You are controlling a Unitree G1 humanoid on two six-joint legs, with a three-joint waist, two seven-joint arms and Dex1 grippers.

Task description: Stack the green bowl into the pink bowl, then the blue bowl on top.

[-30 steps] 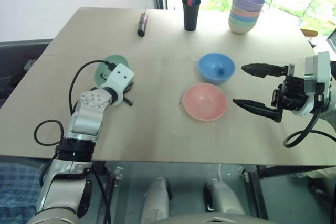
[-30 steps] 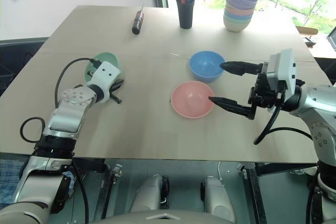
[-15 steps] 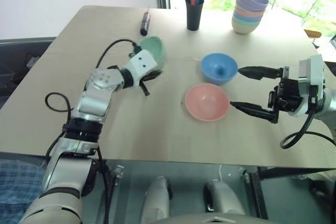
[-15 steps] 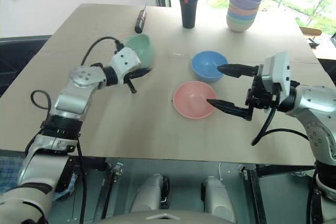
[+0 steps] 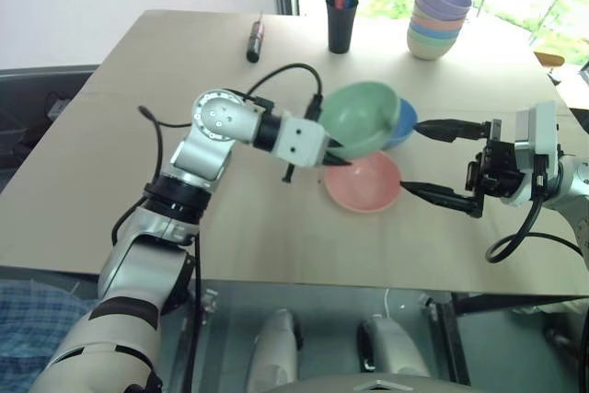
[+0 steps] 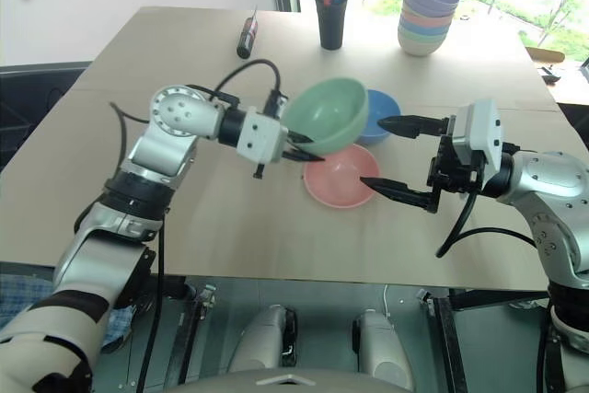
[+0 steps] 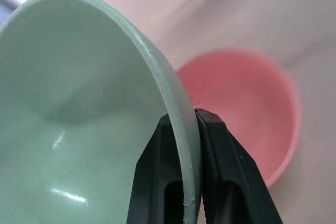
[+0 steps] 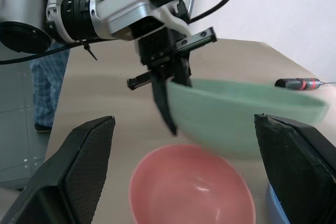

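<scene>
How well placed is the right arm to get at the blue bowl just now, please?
Probably not well: the green bowl, held in the left gripper, hangs partly over the blue bowl, though the right gripper waits open beside it.

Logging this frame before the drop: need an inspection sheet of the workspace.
Surface: beige wooden table, flat.
Job's things: pale mint-green plastic bowl held in the air, tilted, above the salmon-pink plastic bowl; sky-blue plastic bowl partly hidden behind it.
Clutter: stack of pastel bowls, black pen cup, dark marker at the far edge.
Grippers: left gripper jaws pinch the green bowl's rim; right gripper jaws wide, beside the bowls.
Cables: black cable looping off the left wrist.
Surroundings: window, greenery outside.
</scene>
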